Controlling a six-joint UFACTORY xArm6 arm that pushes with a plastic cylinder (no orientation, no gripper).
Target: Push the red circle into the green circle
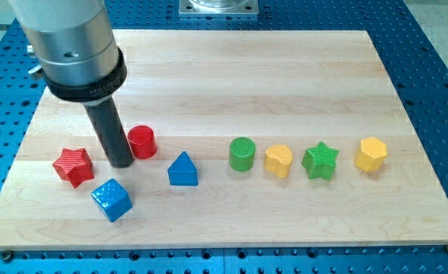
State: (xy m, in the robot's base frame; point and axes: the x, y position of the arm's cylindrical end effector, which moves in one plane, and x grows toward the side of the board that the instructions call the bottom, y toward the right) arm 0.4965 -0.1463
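Note:
The red circle stands on the wooden board at the view's left of centre. The green circle stands to its right, well apart, near the board's middle. My tip is down on the board right against the red circle's left side, between it and the red star. A blue triangle lies between the two circles, a little lower than both.
A blue cube lies below my tip. Right of the green circle stand a yellow heart-like block, a green star and a yellow hexagon, in a row. The board's bottom edge runs close under the cube.

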